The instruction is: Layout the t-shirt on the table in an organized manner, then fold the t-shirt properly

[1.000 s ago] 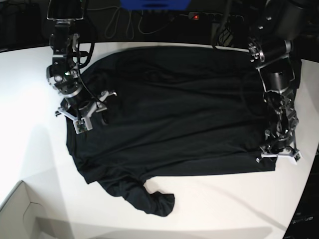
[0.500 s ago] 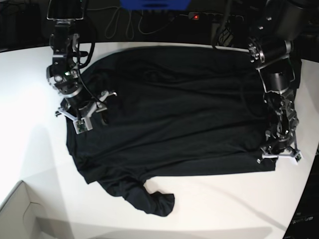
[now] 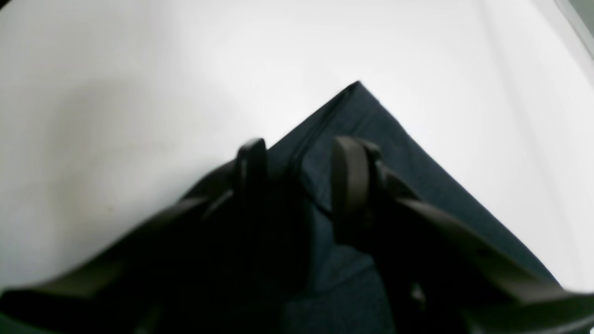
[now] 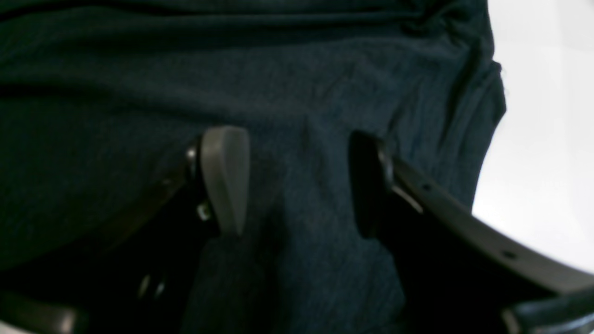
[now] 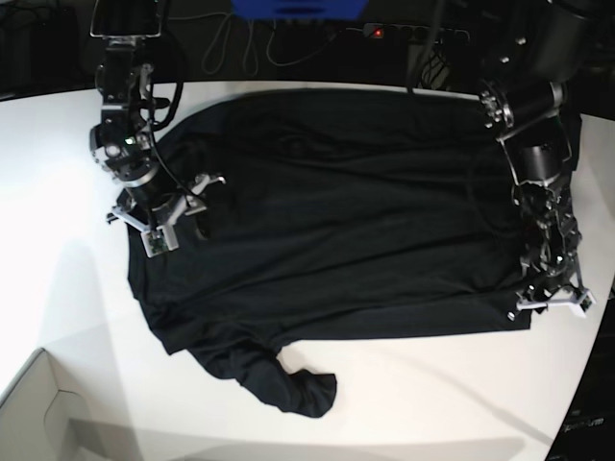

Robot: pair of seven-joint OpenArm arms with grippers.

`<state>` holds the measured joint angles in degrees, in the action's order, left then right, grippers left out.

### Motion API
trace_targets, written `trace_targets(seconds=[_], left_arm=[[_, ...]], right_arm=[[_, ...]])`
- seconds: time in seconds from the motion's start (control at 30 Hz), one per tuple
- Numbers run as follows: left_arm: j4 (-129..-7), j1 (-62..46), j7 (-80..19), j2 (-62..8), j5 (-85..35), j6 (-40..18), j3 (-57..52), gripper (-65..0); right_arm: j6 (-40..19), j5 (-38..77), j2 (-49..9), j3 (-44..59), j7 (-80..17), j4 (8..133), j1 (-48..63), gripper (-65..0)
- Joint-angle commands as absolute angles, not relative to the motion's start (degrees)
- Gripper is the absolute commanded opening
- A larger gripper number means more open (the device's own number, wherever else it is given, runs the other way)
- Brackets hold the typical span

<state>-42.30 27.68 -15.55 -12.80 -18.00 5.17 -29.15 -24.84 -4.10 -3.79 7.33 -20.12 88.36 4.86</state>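
Straddling the t-shirt [image 3: 371, 134] corner, the left hand [image 3: 299, 164] hovers part open above it (right hand [image 4: 297, 181] apart, over cloth).

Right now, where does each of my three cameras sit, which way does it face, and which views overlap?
Base: overhead, looking down on the table, the spread t-shirt and both arms.
Left wrist: behind the left gripper, looking along its fingers at a shirt corner on white tabletop.
Right wrist: behind the right gripper, facing dark fabric between open jaws.
Shared: base shows that same corner beside the left gripper.
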Motion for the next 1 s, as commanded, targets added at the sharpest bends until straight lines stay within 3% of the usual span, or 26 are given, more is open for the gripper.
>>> trace_targets(seconds=[0.0, 0.2, 0.97], left_arm=[[-41.98, 29.58, -14.02, -13.58, -17.89, 5.05, -29.14, -42.3], [-32.22, 31.6, -5.93, -14.37, -17.8, 5.05, -29.05, -42.3], [-31.96, 33.01, -5.76, -14.37, -18.33, 5.05, -24.31, -42.4]], right_arm=[[-24.75, -3.38, -4.0, 7.34, -18.59, 89.27, 4.35, -30.6], [-24.75, -3.47, -4.0, 7.34, -18.59, 89.27, 4.44, -30.6], [-24.75, -3.47, -4.0, 7.34, -18.59, 87.34, 3.91, -30.6]])
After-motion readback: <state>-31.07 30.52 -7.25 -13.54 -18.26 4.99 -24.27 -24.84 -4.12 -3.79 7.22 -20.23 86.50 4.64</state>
